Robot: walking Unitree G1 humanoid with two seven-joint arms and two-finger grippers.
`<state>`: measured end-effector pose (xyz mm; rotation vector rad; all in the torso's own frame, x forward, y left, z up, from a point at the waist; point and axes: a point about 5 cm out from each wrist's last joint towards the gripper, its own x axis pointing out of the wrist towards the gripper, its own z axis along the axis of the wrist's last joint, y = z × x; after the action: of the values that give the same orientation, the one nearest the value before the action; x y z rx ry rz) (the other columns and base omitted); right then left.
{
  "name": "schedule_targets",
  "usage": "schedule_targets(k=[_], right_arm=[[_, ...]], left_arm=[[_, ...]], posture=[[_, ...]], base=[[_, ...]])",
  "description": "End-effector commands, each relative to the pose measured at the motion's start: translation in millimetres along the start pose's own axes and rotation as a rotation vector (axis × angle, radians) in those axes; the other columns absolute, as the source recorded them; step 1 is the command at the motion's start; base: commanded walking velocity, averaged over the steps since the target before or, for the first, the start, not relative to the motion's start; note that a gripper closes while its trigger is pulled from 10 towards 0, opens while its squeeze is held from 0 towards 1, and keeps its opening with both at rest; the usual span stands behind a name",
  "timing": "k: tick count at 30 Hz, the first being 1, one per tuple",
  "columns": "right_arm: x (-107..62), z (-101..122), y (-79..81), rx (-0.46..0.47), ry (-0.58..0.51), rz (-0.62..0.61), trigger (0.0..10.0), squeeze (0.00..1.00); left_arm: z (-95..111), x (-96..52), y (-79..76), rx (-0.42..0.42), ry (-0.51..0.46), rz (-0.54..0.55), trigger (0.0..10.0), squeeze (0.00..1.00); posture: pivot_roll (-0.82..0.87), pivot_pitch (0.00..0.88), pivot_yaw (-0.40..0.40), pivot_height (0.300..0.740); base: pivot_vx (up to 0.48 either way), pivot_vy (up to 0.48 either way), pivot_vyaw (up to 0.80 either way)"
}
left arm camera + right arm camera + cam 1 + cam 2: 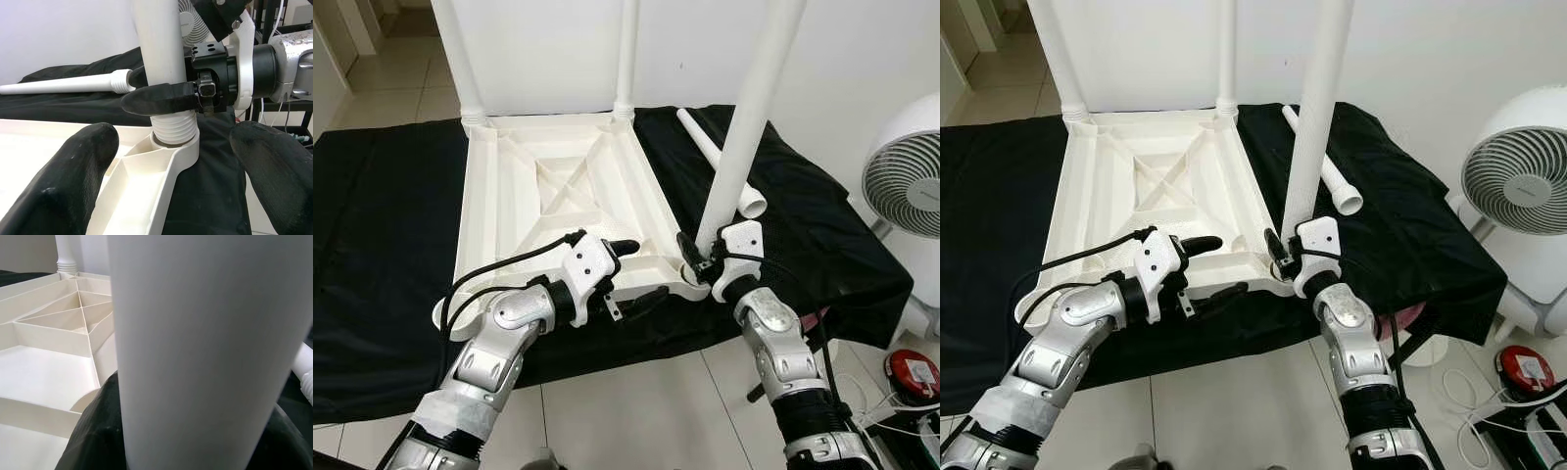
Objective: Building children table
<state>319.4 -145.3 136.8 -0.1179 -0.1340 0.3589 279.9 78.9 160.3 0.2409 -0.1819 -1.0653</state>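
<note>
No brand, label or writing can be read on any part.

The table top [558, 211] is white plastic, lying upside down on a black cloth [382, 245] that covers a low surface, its ribbed underside showing a cross of braces inside a raised rim. Two white legs stand upright in its far corners: the far left leg [460, 54] and the far right leg [626, 54]. A third leg [749, 117] stands in the near right corner socket, tilted slightly to the right, its threaded end seated in the socket ring. A loose leg [720, 162] lies on the cloth just right of the table top, threaded end toward the near side.

The right gripper [697, 257] pinches the third leg just above the socket, its black fingers [156, 98] pressed around the tube. The left gripper [634, 272] is at the near edge of the table top, fingers spread, one over the table top and one out past its near edge.

A white fan [906, 186] stands on the floor at the right.
</note>
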Motion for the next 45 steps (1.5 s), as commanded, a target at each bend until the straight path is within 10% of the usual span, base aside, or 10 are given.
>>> schedule_targets(k=[1,23,45], right_arm=[[-4.6,-15,-4.8,0.026,0.071,-0.02,10.0,0.0],[-11.2,-17,7.2,-0.009,0.002,0.17,10.0,0.0],[-2.3,-36,-4.3,0.199,0.17,0.07,10.0,0.0]], left_arm=[[-1,-1.5,1.9,0.002,0.016,0.048,10.0,0.0],[5,-1.2,-1.8,0.007,0.025,0.018,10.0,0.0],[12,-1.5,5.3,0.038,0.025,0.018,10.0,0.0]], posture=[[0.01,0.0,-0.025,0.74],[0.01,0.0,-0.021,0.74],[0.0,0.0,-0.01,0.74]], base=[[0.0,0.0,0.0],[0.0,0.0,0.0],[0.0,0.0,0.0]])
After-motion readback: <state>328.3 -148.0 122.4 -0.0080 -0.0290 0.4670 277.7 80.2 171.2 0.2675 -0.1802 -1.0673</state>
